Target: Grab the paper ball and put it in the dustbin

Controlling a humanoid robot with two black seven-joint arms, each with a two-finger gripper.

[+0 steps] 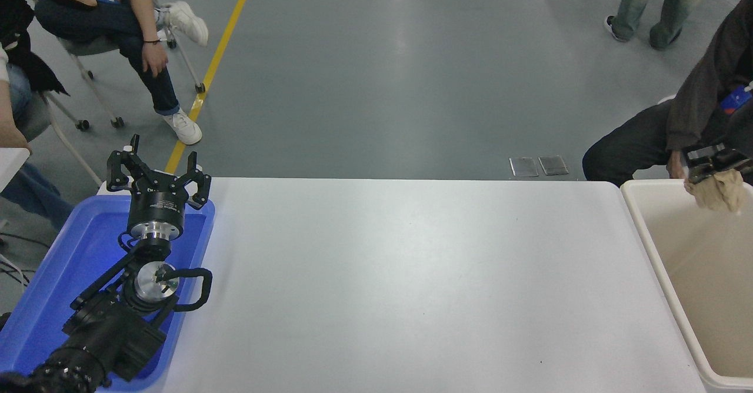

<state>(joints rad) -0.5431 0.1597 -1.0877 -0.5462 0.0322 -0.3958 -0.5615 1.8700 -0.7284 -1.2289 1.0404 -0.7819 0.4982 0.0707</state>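
Note:
The tan-brown paper ball (719, 191) hangs in my right gripper (712, 166), which is shut on it at the picture's right edge. The ball is held over the far end of the cream-beige dustbin (647, 246), inside its rim line and above its floor. Most of the right arm is out of view past the right edge. My left gripper (157, 169) is open and empty, parked over the far end of the blue tray at the lower left.
The blue tray (41, 299) lies under the left arm at the table's left edge. A person in dark clothes (665, 134) sits just behind the dustbin's far end. Other people sit at the top left. The white table (412, 287) spans the middle.

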